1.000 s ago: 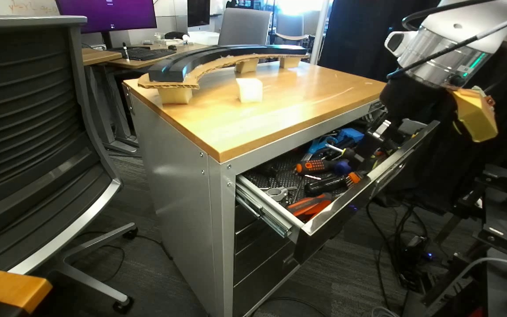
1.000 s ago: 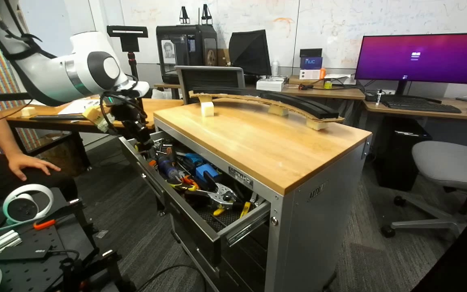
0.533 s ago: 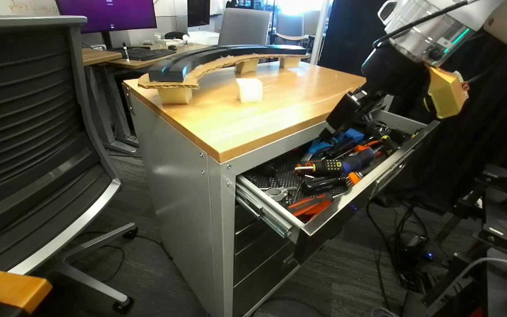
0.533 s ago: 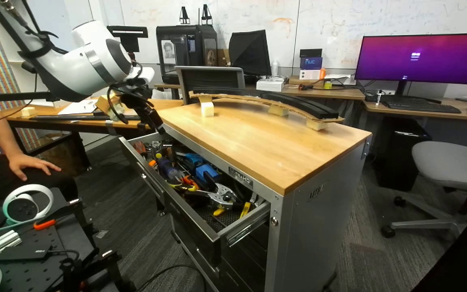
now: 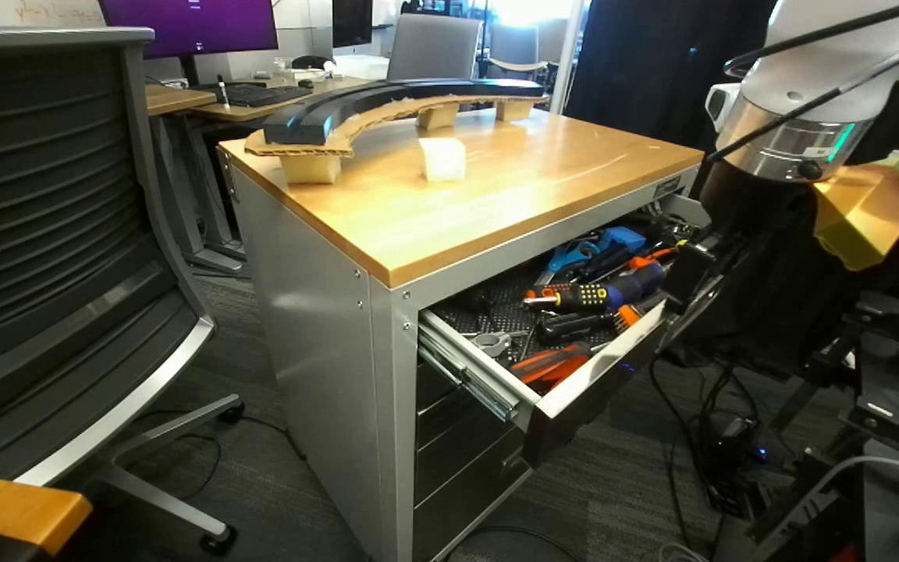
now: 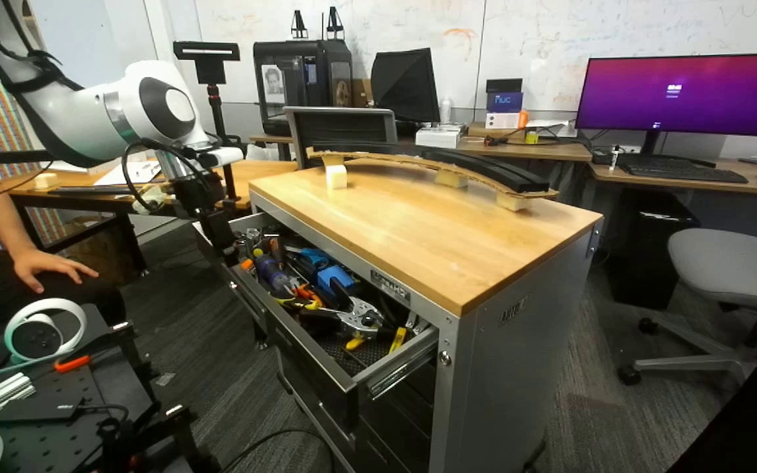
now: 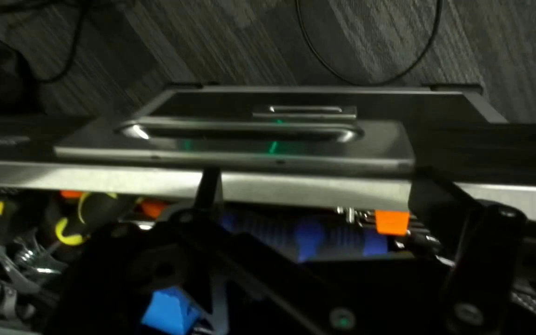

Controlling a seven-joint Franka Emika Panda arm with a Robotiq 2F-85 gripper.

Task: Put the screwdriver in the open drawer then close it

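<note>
From above, the arm (image 6: 89, 125) angles steeply down at the front of the open drawer (image 5: 602, 363) — jaws spread wide, whether touching it I cannot tell. The yellow-and-black screwdriver (image 5: 584, 297) lies inside among other tools (image 5: 555, 363) — just beside a blue tool (image 5: 641, 282).

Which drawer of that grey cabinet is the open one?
The topmost drawer, right under the wooden top. It is pulled out with tools showing inside, while the lower drawers sit shut in the cabinet.
</note>
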